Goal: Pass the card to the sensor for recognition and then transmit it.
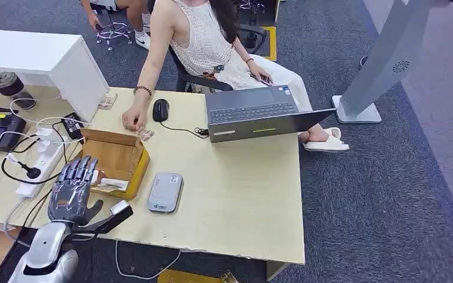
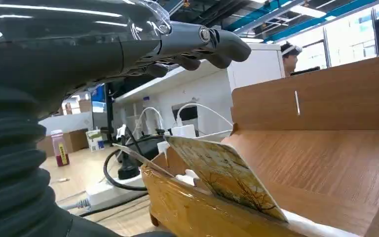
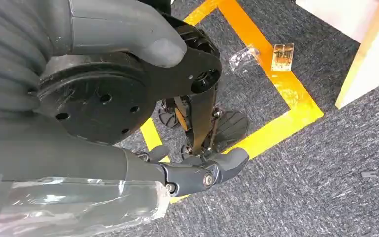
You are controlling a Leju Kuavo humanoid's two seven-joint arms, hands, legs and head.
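My left hand (image 1: 74, 188) hovers over the near left edge of a wooden box (image 1: 124, 154) on the desk, fingers stretched forward and holding nothing. A card (image 1: 113, 184) leans inside the box's near wall, just right of my fingers; in the left wrist view the card (image 2: 227, 175) stands tilted with a brown branch pattern, below my fingers (image 2: 212, 42). A grey card sensor (image 1: 166, 191) lies flat on the desk right of the box. My right hand (image 3: 197, 173) hangs over the carpet, fingers loosely extended and empty.
A person sits across the desk, one hand (image 1: 133, 120) resting by the box's far side. A laptop (image 1: 259, 115), a mouse (image 1: 160, 109), a power strip (image 1: 38, 171) with cables and a white box (image 1: 53, 59) also occupy the desk (image 1: 242, 194).
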